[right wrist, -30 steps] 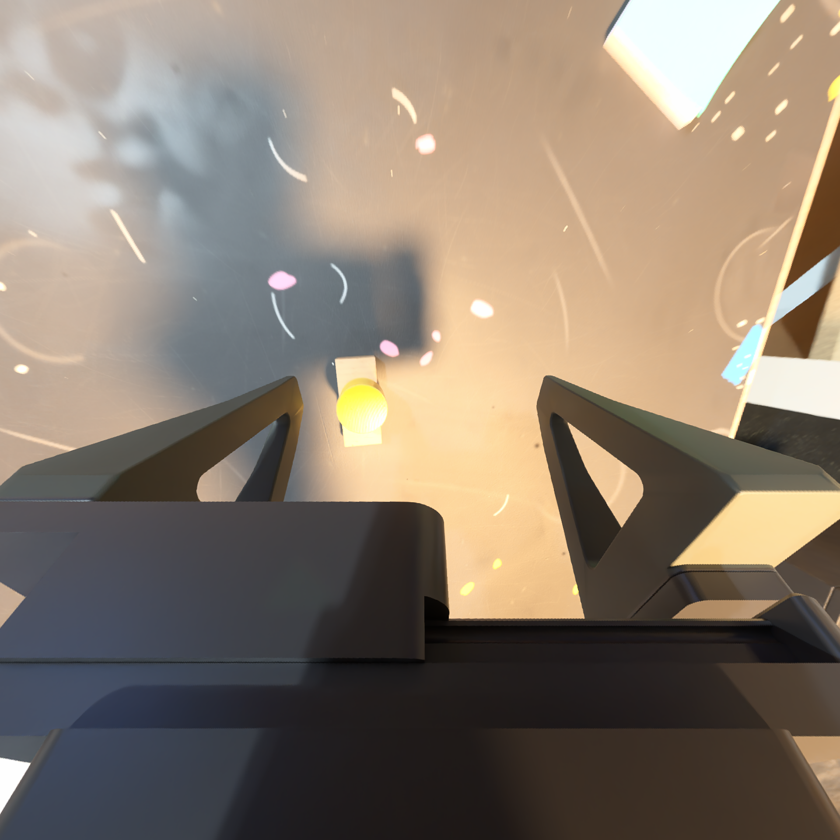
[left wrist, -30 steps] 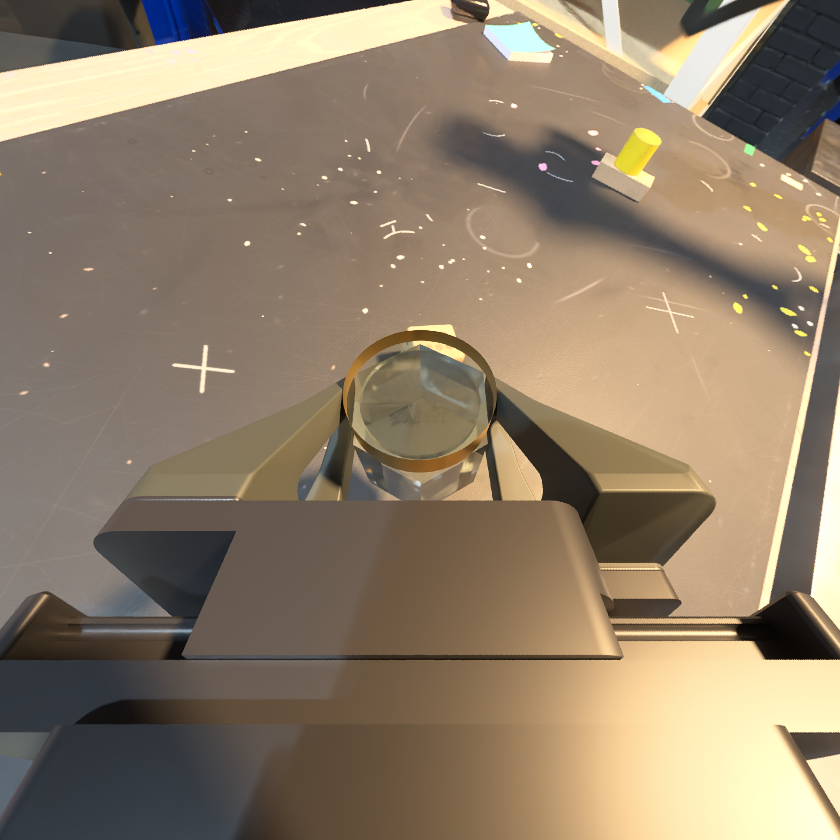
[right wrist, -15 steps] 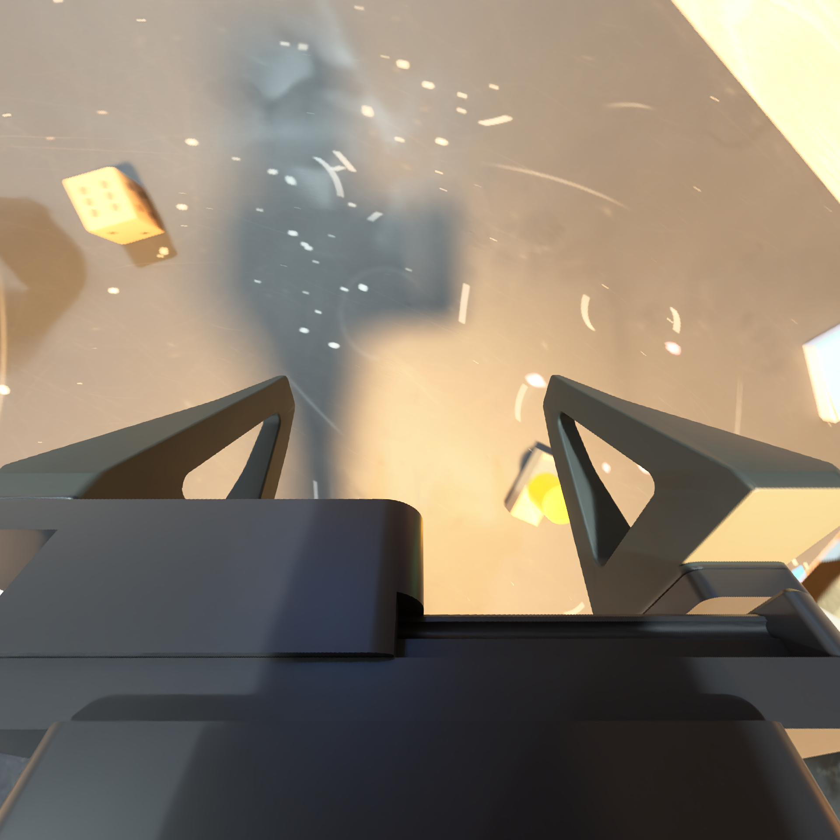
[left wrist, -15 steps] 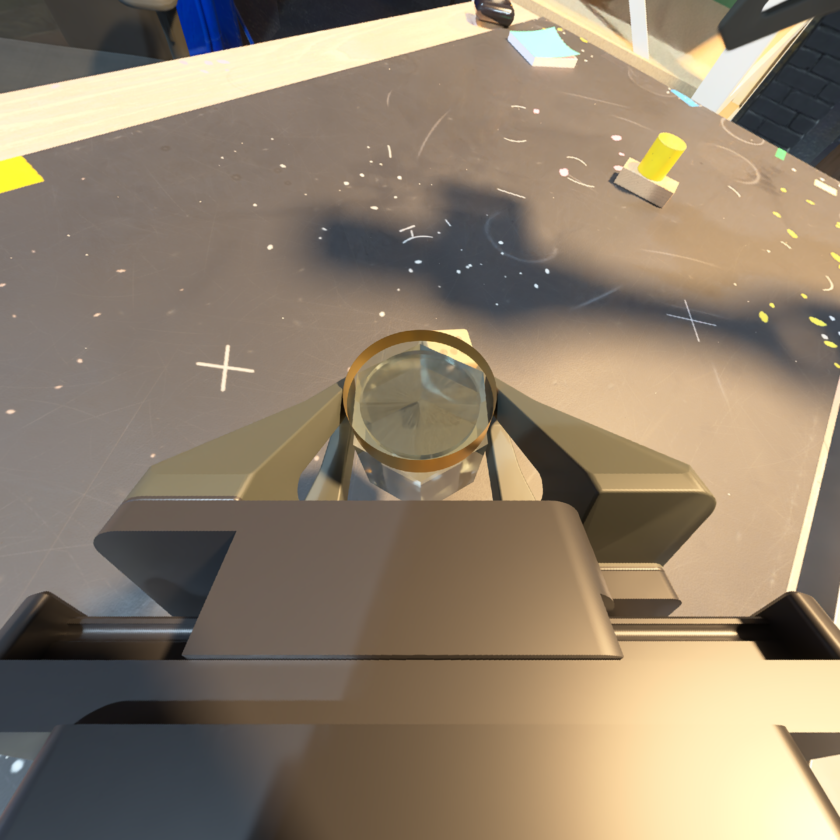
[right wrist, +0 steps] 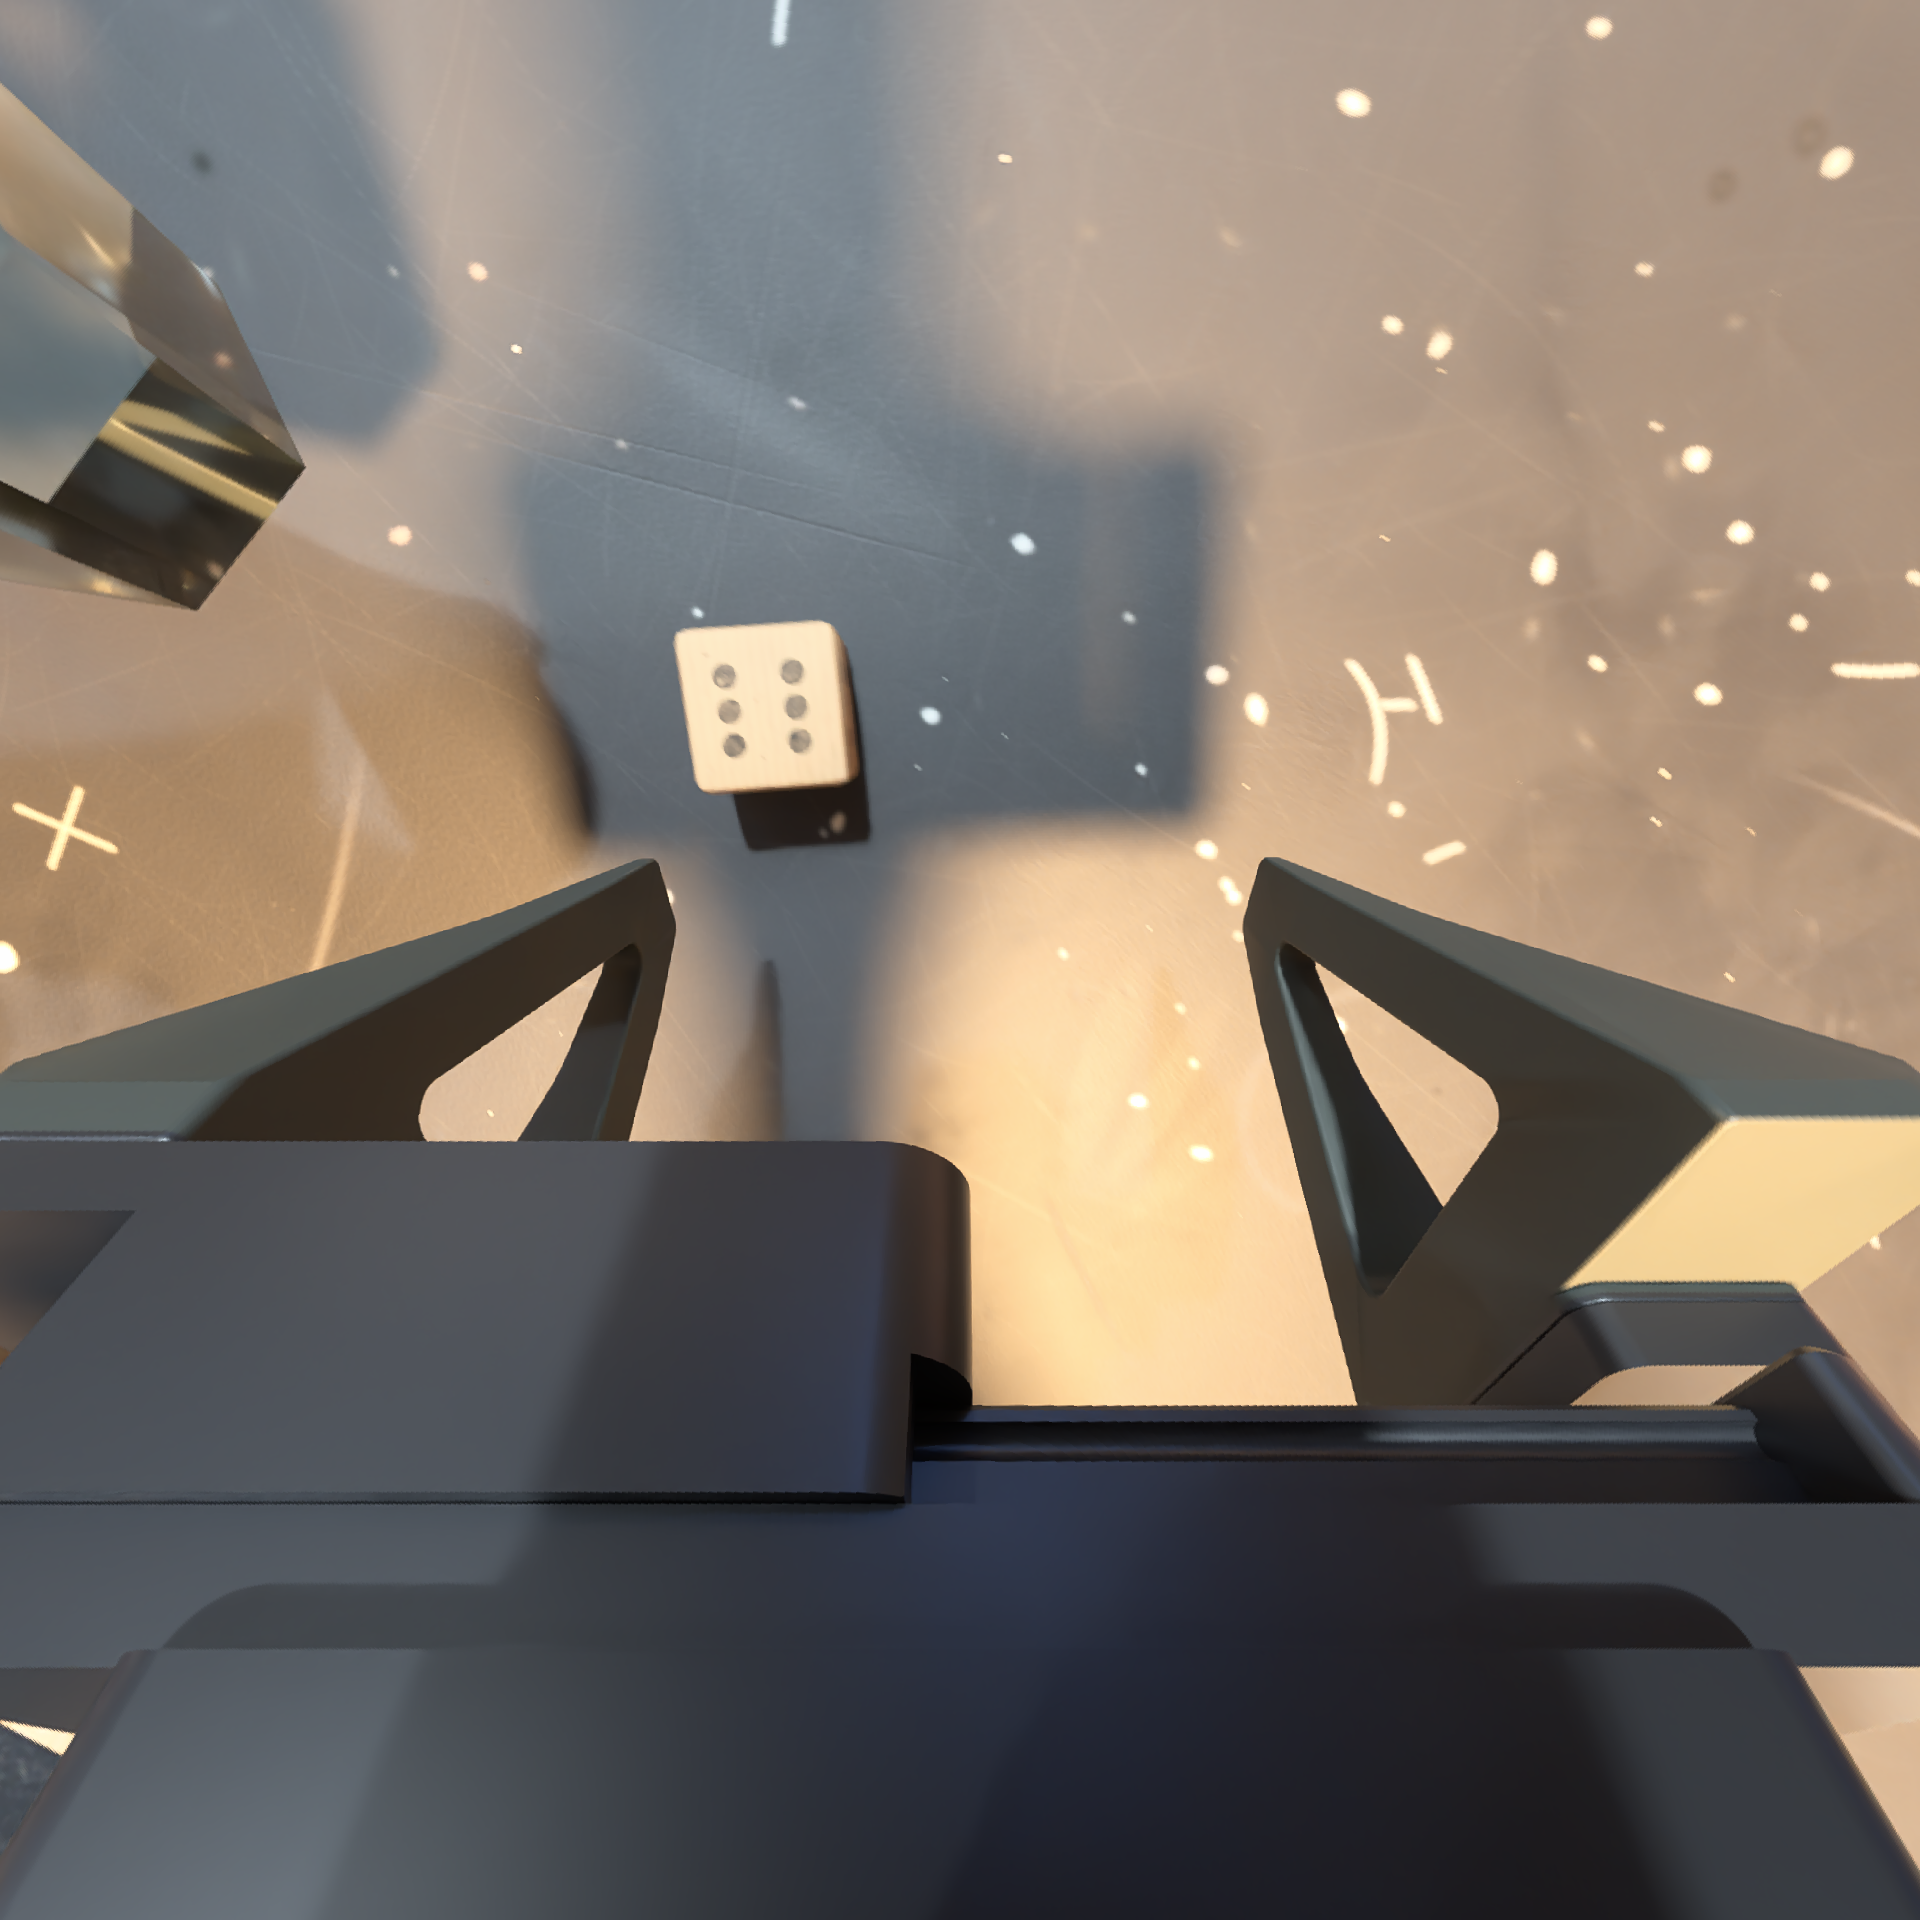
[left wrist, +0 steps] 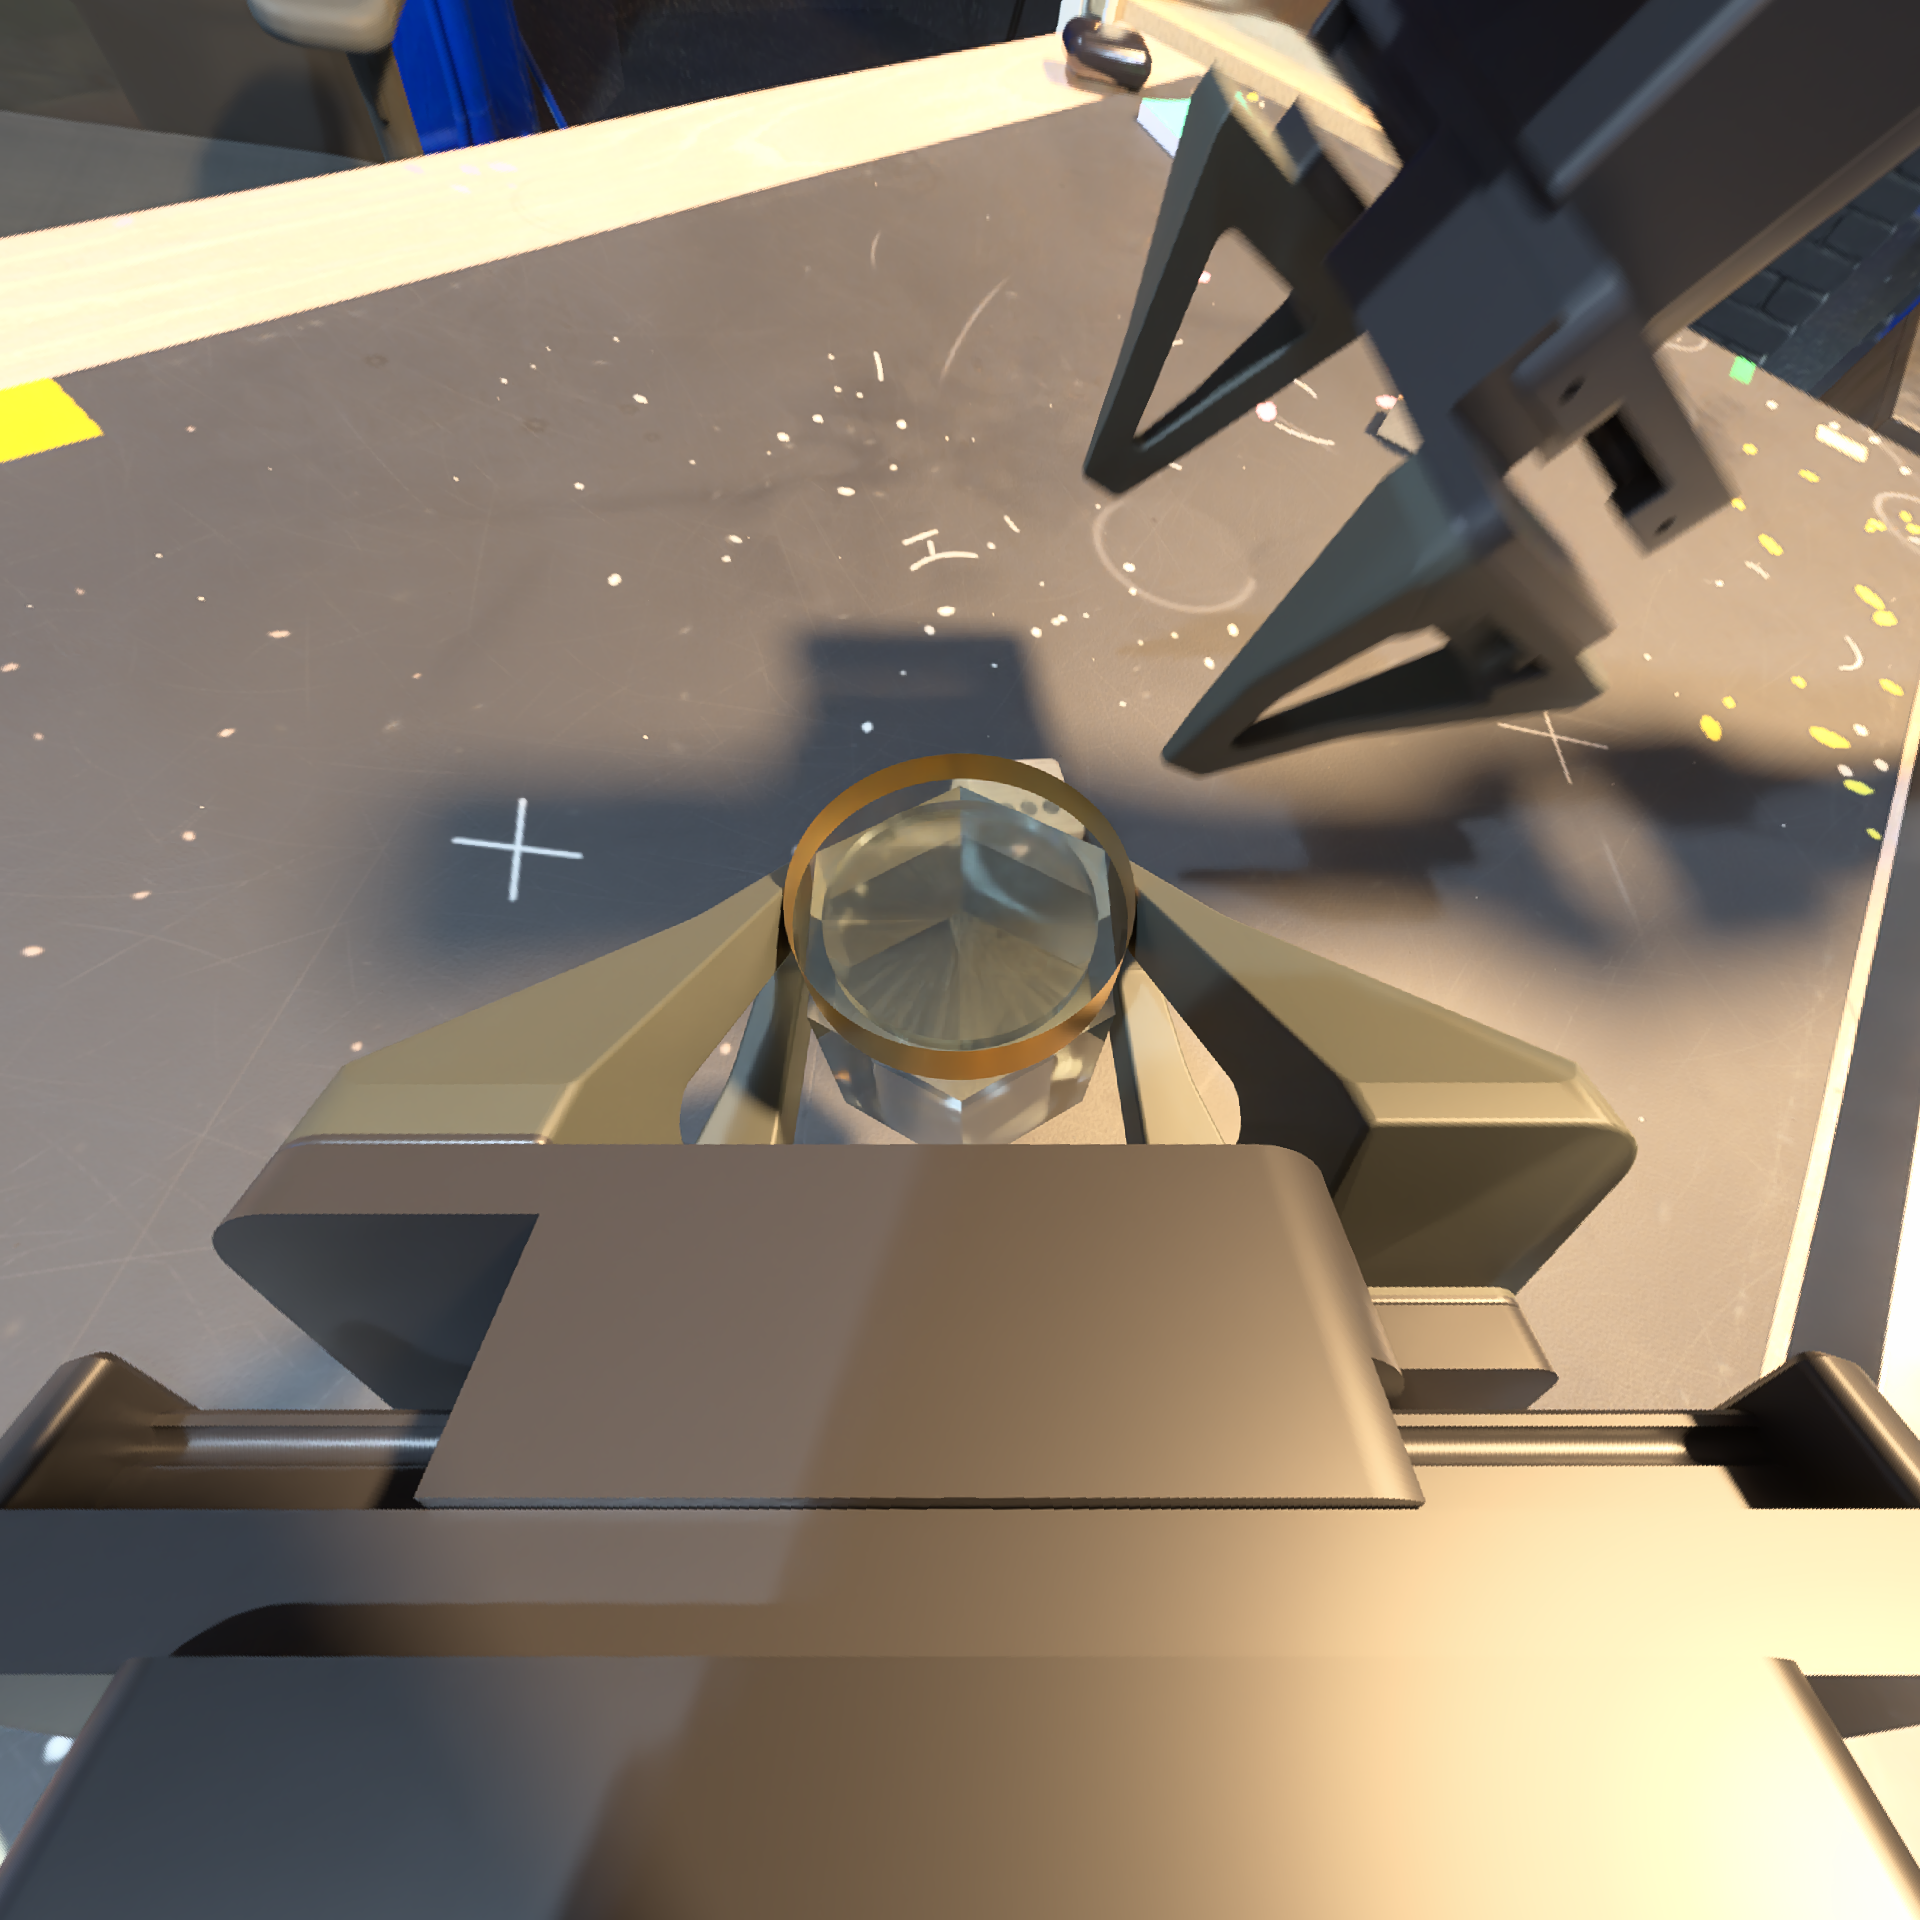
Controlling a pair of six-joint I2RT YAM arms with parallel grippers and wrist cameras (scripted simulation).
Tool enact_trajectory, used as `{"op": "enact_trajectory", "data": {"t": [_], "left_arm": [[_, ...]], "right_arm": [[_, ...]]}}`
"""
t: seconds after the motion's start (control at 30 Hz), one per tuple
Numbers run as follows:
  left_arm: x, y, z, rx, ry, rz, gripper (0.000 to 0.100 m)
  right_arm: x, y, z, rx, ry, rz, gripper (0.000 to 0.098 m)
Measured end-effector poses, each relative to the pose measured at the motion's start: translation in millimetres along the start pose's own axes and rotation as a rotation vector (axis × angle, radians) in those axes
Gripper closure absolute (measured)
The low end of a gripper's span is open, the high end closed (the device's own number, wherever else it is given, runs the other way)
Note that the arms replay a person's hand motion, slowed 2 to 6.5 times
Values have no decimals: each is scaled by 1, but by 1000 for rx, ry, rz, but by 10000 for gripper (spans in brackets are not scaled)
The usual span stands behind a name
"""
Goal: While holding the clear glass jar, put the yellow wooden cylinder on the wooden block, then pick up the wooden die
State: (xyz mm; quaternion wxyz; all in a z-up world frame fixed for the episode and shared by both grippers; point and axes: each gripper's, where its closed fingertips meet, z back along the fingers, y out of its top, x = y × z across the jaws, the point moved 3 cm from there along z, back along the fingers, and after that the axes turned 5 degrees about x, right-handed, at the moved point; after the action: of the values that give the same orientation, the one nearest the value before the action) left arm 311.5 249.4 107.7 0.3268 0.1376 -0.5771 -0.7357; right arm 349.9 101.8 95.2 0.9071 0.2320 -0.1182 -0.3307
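My left gripper (left wrist: 956,920) is shut on the clear glass jar (left wrist: 951,935), which has a gold rim and is held above the dark table. The wooden die (right wrist: 767,707) lies on the table with six dots up, just ahead of my right gripper (right wrist: 956,883) and left of its centre line. The right gripper is open and empty above the table. It also shows in the left wrist view (left wrist: 1153,623), right of and beyond the jar. The jar shows at the upper left of the right wrist view (right wrist: 135,416). A pale corner of the die (left wrist: 1049,774) peeks out behind the jar. The yellow cylinder and wooden block are hidden.
The table's pale far edge (left wrist: 520,208) and right edge (left wrist: 1849,1039) bound the dark top. A yellow patch (left wrist: 42,416) lies at the far left. A chalk cross (left wrist: 516,850) is left of the jar. A small dark object (left wrist: 1107,52) sits at the far edge.
My right gripper has moved from above the yellow cylinder on the block to over the die, staying open, and now enters the left wrist view. The left gripper still holds the jar.
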Motion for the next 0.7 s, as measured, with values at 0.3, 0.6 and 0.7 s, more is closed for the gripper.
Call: {"op": "enact_trajectory", "data": {"t": [0.3, 0.6, 0.7], "left_arm": [[-6, 8, 9, 66, -22, 68, 539], [-8, 16, 14, 117, -50, 110, 540], [-9, 17, 15, 122, -49, 107, 540]], "right_arm": [[-23, 9, -35, -54, 43, 13, 100], [-33, 10, -52, -90, 96, 3, 208], [-32, 8, -57, -107, 84, 7, 262]]}}
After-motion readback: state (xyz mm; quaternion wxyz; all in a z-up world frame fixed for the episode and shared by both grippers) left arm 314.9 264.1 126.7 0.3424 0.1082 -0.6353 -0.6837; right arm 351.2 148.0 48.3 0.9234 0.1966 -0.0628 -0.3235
